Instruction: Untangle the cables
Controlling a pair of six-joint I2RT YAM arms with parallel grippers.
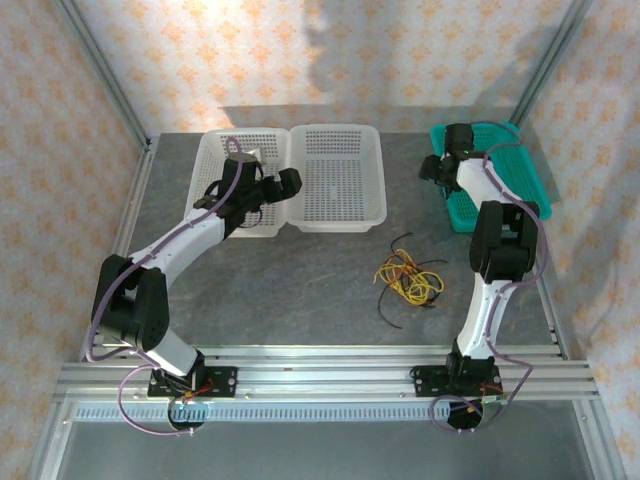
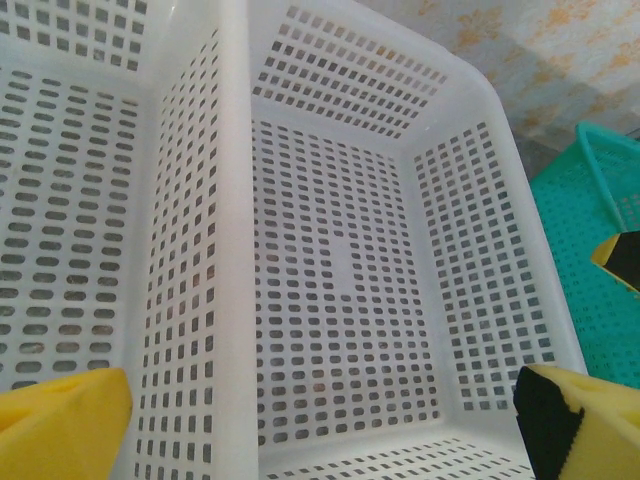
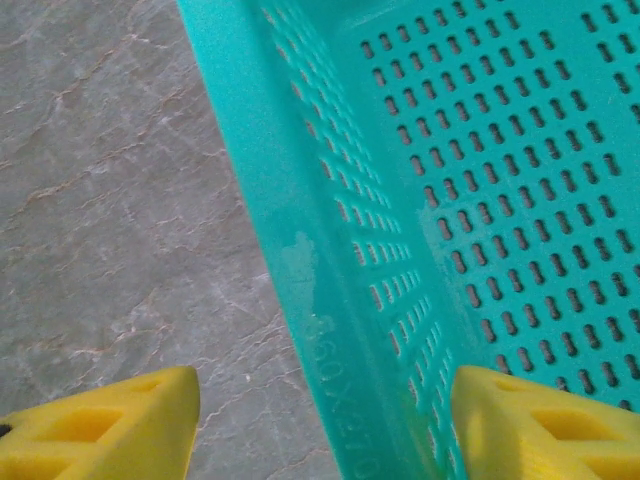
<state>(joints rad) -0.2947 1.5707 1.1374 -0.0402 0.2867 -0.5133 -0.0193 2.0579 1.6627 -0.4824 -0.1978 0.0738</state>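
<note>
The cables lie as one tangle of thin yellow, orange-brown and black wires on the grey table, between the arms and toward the right. My left gripper hovers far from them, where the two white baskets meet. Its yellow fingers stand wide apart with nothing between them, so my left gripper is open. My right gripper is at the teal basket's left edge. It is partly closed, with one finger over the table and the other over the basket's wall.
Two white perforated baskets stand side by side at the back. A teal basket stands at the back right. Metal frame posts rise at the back corners, and a rail runs along the near edge.
</note>
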